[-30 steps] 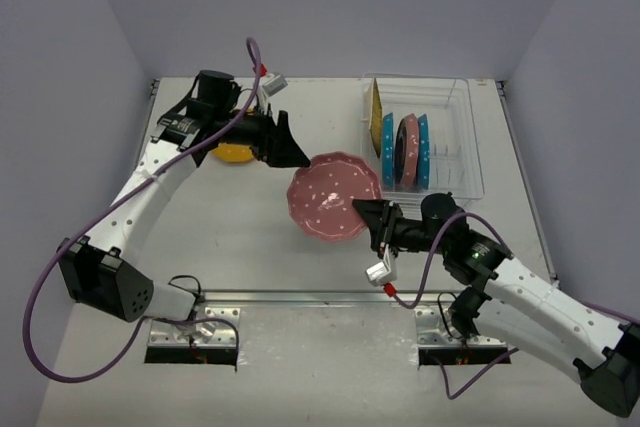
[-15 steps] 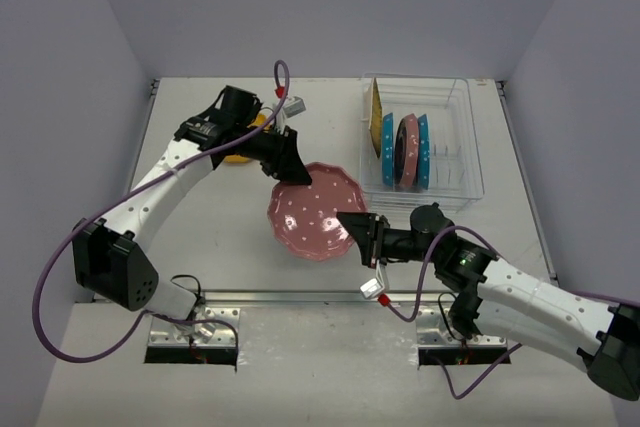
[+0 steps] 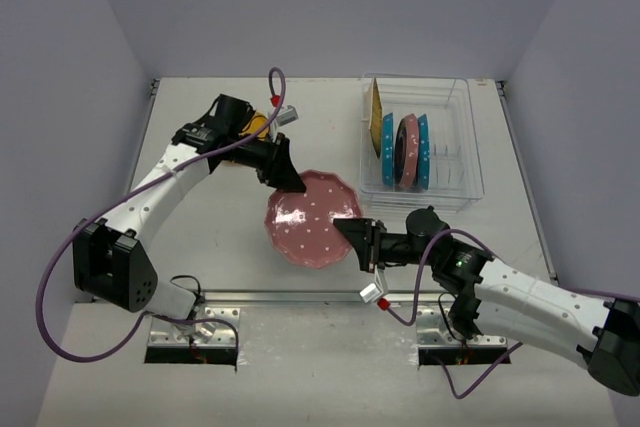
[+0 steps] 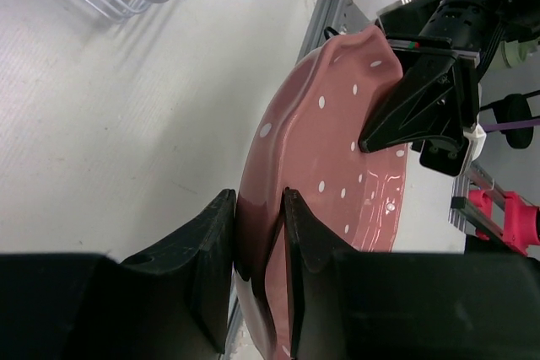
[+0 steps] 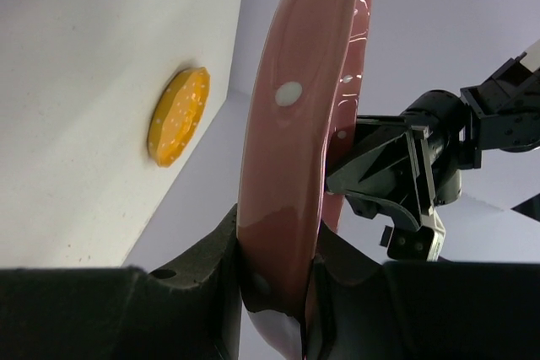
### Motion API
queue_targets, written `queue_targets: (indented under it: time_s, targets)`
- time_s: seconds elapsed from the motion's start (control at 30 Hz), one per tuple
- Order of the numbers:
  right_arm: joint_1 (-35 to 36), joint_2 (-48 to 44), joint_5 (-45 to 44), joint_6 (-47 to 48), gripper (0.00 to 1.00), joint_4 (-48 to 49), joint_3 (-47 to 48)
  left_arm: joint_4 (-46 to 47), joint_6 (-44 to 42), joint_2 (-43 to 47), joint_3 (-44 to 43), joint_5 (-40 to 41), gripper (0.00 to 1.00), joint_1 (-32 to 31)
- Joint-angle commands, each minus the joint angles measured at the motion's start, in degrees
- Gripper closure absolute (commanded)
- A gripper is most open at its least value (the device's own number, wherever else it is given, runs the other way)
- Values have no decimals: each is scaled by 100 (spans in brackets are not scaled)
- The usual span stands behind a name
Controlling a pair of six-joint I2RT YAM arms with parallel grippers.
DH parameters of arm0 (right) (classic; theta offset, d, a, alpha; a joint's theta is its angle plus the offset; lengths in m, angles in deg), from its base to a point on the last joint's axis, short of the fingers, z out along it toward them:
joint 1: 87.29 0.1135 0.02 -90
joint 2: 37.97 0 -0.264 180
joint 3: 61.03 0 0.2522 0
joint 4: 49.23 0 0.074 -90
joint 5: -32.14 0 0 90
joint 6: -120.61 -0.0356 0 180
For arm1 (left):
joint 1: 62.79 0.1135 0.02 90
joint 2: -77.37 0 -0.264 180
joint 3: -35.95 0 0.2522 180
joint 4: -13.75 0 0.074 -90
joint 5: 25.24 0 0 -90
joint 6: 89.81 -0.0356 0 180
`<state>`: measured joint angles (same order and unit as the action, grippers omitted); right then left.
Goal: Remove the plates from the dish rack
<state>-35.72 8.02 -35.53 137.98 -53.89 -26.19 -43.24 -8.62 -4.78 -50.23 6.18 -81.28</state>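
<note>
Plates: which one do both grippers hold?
The pink plate outside the dish rack, pinched at opposite edges; the other pink plate stands in it, untouched.

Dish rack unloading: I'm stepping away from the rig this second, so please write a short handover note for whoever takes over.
Grippers: left gripper shut on the far-left rim of the loose pink plate; right gripper shut on its near-right rim. The plate hangs between both arms, apparently mid hand-over.
Done: one yellow plate lies on the table, far left, outside the dish rack.
Left: set the loose pink plate down, then unload five from the rack: leaning yellow plate, left blue plate, dark plate, racked pink plate, right blue plate.
</note>
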Motion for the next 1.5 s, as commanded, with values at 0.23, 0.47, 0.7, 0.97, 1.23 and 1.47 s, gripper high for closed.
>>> queue_targets:
  time_s: [0.23,0.47,0.7,0.97,1.23,1.47]
  targets:
    - [-42,41,-870,-357,35,1560,335,-284,-252,208,281,-1067,100,311]
    - [-42,318,-1020,-502,17,1691,349,-617,-616,-29,360,-1423,100,843]
    - [-42,481,-1240,-612,1,1762,309,-639,-656,-65,360,-1556,100,1160]
    - [-51,446,-1558,-806,1,1656,256,-1228,-1167,-782,-318,-1913,100,2296]
    - [-60,381,-1944,-1175,1,1524,271,155,605,-1852,-1421,-1355,100,3895]
    - [-69,356,-2494,-1781,1,1233,417,1578,1743,-2626,-2094,-118,100,4349]
